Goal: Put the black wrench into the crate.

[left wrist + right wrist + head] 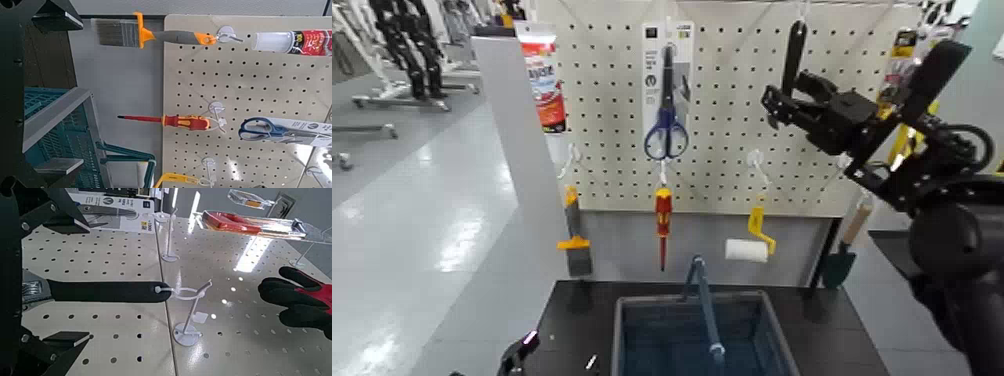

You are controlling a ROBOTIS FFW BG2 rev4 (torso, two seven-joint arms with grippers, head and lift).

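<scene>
The black wrench (795, 45) hangs upright on a hook at the upper right of the white pegboard (732, 150). My right gripper (782, 97) is raised to its lower end. In the right wrist view the gripper (59, 286) is open, with one finger (55, 219) on each side of the wrench handle (102, 291), which still hangs on its white hook (188, 294). The blue-grey crate (627, 340) with its blue arched handle (704, 300) stands on the black table below. My left gripper (517, 355) is parked low beside the crate (55, 117), open and empty.
On the pegboard hang blue-handled scissors (665, 125), a red-and-yellow screwdriver (662, 215), a paint brush (575, 235), a small paint roller (752, 240) and a glue tube (542, 75). A trowel (842, 260) hangs at the right. A black glove (301, 298) hangs near the wrench.
</scene>
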